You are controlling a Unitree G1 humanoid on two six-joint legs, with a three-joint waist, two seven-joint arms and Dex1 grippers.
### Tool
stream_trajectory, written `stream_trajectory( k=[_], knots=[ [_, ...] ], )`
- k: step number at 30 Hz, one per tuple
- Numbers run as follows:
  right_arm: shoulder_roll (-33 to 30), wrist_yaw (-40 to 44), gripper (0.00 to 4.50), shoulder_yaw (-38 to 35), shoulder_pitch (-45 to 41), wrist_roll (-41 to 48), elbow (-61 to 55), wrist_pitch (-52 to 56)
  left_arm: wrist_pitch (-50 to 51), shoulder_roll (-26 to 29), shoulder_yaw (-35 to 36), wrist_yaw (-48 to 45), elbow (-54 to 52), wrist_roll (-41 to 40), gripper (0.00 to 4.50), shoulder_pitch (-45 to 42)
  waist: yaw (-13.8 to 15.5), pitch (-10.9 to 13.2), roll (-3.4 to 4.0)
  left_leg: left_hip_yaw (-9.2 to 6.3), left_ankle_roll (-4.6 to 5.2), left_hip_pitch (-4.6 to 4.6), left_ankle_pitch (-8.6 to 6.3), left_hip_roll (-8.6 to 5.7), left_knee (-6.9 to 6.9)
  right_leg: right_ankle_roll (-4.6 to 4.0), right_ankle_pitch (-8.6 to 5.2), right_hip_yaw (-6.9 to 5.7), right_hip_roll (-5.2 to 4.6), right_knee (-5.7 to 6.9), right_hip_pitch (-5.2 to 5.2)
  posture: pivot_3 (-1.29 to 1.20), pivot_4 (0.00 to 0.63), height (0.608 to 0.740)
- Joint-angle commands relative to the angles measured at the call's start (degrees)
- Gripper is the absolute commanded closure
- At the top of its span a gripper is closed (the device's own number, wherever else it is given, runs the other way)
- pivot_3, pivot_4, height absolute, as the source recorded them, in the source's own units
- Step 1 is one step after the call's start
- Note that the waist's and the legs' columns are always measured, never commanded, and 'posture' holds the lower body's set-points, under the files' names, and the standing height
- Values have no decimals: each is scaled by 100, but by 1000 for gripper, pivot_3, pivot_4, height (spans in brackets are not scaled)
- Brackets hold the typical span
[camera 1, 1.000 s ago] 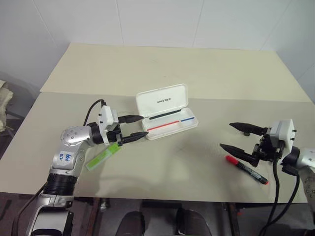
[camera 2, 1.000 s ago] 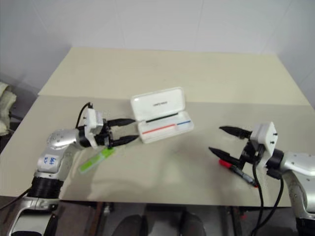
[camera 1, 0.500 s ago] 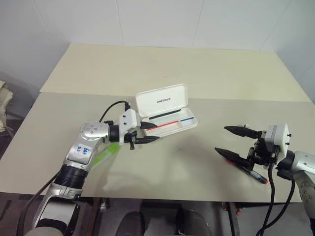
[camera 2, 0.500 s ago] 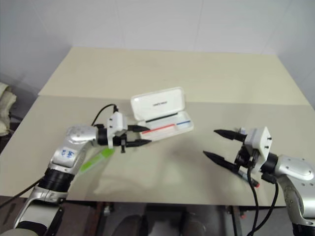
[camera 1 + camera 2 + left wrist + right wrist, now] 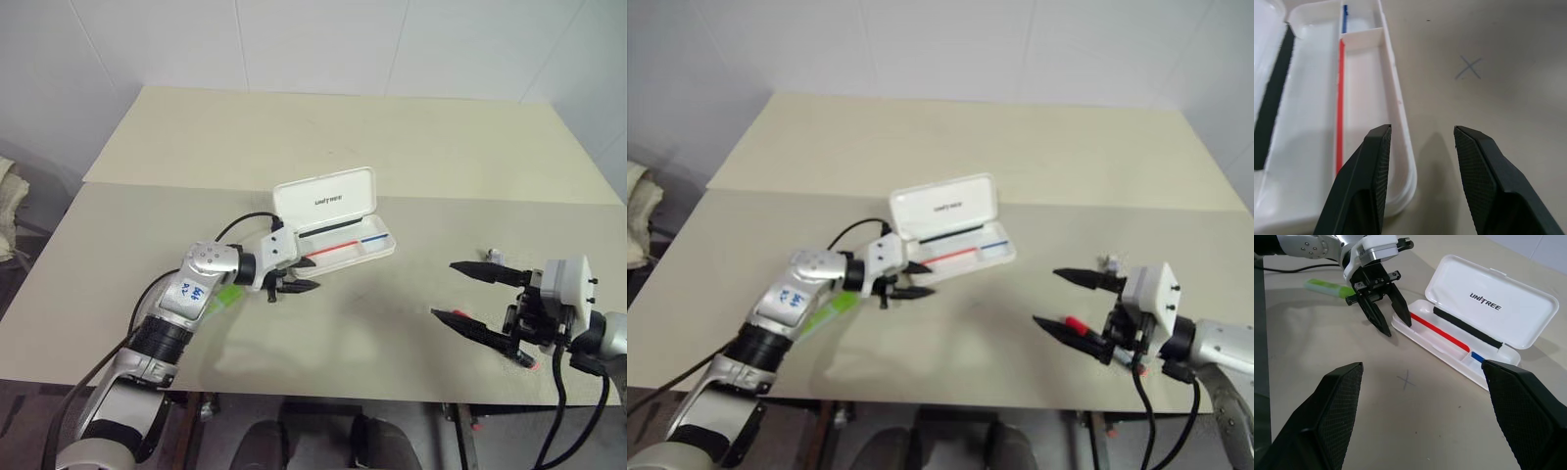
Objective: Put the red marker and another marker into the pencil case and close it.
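Note:
The white pencil case [image 5: 323, 201] lies open mid-table with its lid raised and red and blue stripes in the tray [image 5: 1312, 122]. My left gripper [image 5: 298, 275] is open and empty at the tray's near left end. One finger is over the tray and the other over the table, with the front wall between them. The lime-green marker [image 5: 828, 313] lies on the table behind that arm, partly hidden. My right gripper [image 5: 1048, 297] hovers wide open at the right. The red marker [image 5: 1076, 324] lies on the table beneath it, with its red cap showing by the lower finger.
A pencilled X [image 5: 1406, 380] marks the table just in front of the case. The right gripper is close to the table's front edge [image 5: 392, 397]. A seam crosses the table [image 5: 147, 186] behind the case. A pale cloth [image 5: 8, 196] lies off the left side.
My left gripper swung right and down, away from the green marker, to the case's near left end. The right gripper drew back slightly toward me above the red marker. Both markers lie where they were.

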Motion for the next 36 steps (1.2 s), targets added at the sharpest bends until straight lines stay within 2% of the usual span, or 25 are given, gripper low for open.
stream_trajectory(
  k=[1,8,14,15,20,25,31,36],
  knots=[
    [-110,40,389,-269,48,192,-293,22,68,27,-102,-77,64,147,2366,-98,0,0,0,0,0,0,0,0,0,0,0,0,0,0,0,0,150,740],
    [-262,191,389,-409,120,328,-402,116,380,116,-314,-306,150,333,2366,-292,4,-1,-1,0,0,0,0,0,1,0,0,0,0,1,0,0,150,740],
    [-416,232,389,-485,43,393,-373,157,419,39,-437,-294,226,518,4257,-347,-3,-1,-2,1,0,2,0,0,0,0,0,1,0,1,0,0,150,740],
    [-430,219,389,-485,19,405,-382,167,392,13,-466,-297,211,550,4460,-337,-3,-2,-1,1,0,2,0,0,0,0,0,1,0,1,0,0,150,740],
    [-456,184,389,-473,-57,423,-405,215,469,-100,-544,-247,146,653,4460,-335,43,-4,-4,-1,0,3,0,-1,1,0,0,1,0,1,2,0,150,740],
    [-452,173,389,-456,-120,405,-368,241,860,-277,-482,-445,-239,350,4460,-275,106,-4,-4,0,0,1,0,-1,4,0,0,1,0,1,2,0,150,740],
    [-445,166,389,-323,-268,372,-293,252,1369,-38,-621,-1123,-983,40,4460,-188,105,-4,-4,0,4,-3,-3,-1,3,0,0,-1,0,-1,0,0,150,740],
    [-399,131,389,-193,-382,338,-289,276,1408,79,-806,-1289,-1157,141,4460,-322,112,-3,-5,-2,4,-6,-3,-3,4,0,0,-1,-1,-4,0,0,150,740]
  ],
)
